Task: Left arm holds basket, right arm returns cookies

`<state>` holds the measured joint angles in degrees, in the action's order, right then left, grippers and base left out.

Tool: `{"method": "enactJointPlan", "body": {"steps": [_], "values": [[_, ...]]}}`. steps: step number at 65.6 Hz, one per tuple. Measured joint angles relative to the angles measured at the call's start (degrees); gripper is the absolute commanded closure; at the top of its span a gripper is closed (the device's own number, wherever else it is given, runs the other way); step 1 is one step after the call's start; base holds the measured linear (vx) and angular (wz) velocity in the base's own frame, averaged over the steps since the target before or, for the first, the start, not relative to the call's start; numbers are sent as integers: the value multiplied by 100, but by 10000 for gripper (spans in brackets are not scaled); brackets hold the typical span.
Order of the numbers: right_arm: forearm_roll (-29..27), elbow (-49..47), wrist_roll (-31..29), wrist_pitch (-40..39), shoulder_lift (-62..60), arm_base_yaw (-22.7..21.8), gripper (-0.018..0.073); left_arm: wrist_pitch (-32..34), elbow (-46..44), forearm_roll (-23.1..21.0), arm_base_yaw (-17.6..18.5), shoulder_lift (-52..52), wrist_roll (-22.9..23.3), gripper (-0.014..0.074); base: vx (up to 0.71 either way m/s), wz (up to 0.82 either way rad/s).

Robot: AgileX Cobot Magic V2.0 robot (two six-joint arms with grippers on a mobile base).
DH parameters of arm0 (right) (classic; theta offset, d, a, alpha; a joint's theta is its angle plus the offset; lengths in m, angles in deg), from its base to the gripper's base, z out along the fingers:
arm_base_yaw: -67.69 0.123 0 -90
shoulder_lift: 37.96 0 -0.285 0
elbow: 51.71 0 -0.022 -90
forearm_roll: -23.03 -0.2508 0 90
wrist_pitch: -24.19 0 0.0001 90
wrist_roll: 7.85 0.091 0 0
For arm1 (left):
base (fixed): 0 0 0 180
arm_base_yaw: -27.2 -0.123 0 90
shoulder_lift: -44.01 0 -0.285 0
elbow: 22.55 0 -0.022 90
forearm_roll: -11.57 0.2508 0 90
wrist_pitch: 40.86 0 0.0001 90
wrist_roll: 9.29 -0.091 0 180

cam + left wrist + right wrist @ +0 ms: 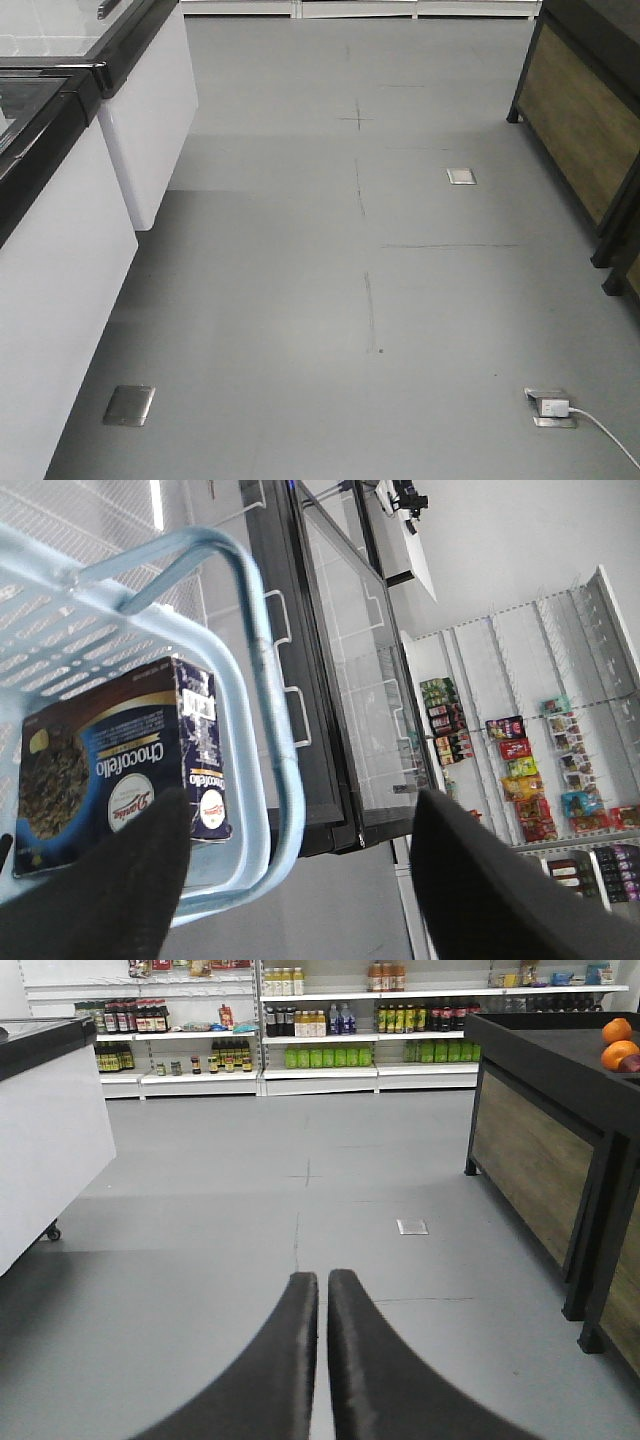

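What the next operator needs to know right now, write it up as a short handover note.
Left gripper: fingers wide apart, with the rim of the basket between them. No firm clamp is visible.
Right gripper: shut and empty, pointing out over the floor.
Cookies: the Chocofello carton lies inside the basket.
Done: nothing of the return so far.
Left: make sure the basket is held, then the Right gripper takes the carton out and puts it back.
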<state>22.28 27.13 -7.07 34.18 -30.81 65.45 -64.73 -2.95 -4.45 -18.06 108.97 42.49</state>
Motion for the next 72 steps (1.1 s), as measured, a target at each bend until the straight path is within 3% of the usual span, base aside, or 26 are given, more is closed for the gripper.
{"method": "enactJointPlan", "body": {"steps": [10,23,72], "values": [[0,0,0,0,0,0,566,426,237,-337,0,38,16,150,0,0],[0,0,0,0,0,0,566,868,246,-419,0,90,16,150,0,0],[0,0,0,0,0,0,566,1418,246,-594,0,913,16,150,0,0]]}}
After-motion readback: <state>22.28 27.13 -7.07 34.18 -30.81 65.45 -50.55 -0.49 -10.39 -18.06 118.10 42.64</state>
